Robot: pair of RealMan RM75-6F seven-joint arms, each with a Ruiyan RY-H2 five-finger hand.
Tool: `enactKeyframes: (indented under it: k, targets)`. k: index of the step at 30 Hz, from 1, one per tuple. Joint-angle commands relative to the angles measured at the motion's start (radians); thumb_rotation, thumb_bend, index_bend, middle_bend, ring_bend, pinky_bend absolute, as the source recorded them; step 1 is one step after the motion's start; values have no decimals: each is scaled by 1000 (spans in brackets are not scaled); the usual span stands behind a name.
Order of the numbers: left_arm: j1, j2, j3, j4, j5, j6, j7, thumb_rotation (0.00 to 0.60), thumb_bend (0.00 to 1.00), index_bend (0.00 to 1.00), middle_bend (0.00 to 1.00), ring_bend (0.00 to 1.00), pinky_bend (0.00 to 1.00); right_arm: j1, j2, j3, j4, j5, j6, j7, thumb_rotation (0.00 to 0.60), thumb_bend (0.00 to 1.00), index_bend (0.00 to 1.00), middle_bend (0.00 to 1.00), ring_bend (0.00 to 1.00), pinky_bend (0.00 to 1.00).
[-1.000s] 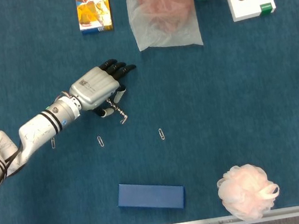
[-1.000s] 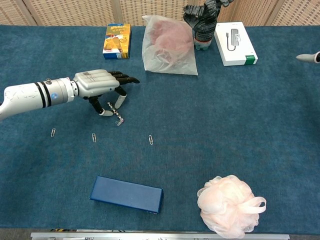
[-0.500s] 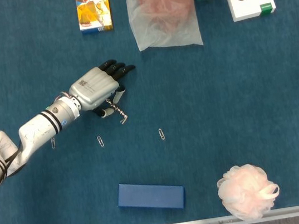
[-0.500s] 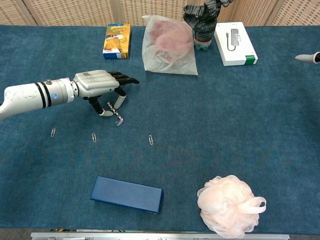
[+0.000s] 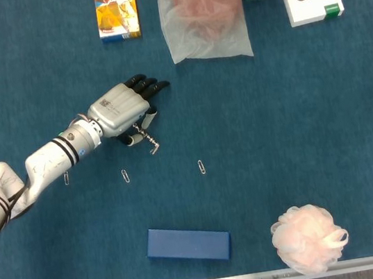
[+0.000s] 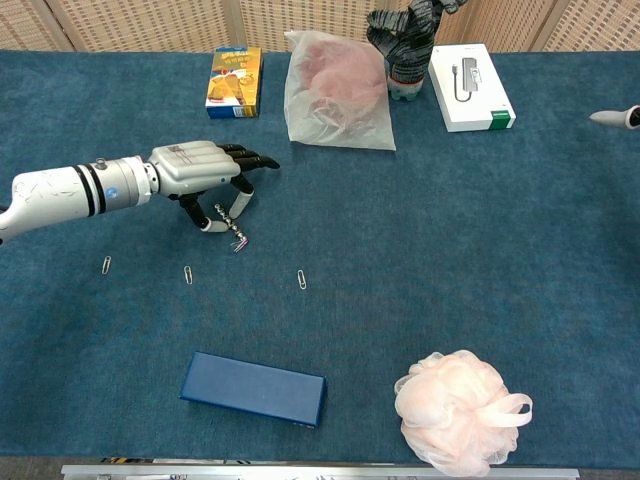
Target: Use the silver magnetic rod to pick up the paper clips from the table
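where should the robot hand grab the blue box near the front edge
Across its short width, from above. The blue box lies flat and long, running left to right with its right end slightly nearer the front edge, so fingers could likely close over the two long sides at mid-length. The pink bath pouf sits apart to its right, out of the way.

The left hand (image 6: pixel 205 170) has a silver-grey metal back with small screws, and its fingers (image 6: pixel 252 157) are black with pale grey tips. A round silver wrist with black rings joins it to the left arm (image 6: pixel 55 192), which has smooth white, scuffed covers. The right hand (image 6: pixel 618 117) shows only a pale grey tip.
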Motion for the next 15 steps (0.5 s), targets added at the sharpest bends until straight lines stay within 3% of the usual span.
enactKeyframes:
  k: [1, 15]
  targets:
    - [-1, 1, 0, -1, 0, -1, 1, 600, 322, 539, 0, 0, 51, 0, -1, -1, 1, 0, -1, 1, 600, 0, 119, 35, 0, 0]
    - [1, 9, -1, -14, -6, -6, 14, 600, 404, 561, 0, 0, 51, 0, -6, -3, 6, -3, -4, 5, 600, 0, 119, 35, 0, 0]
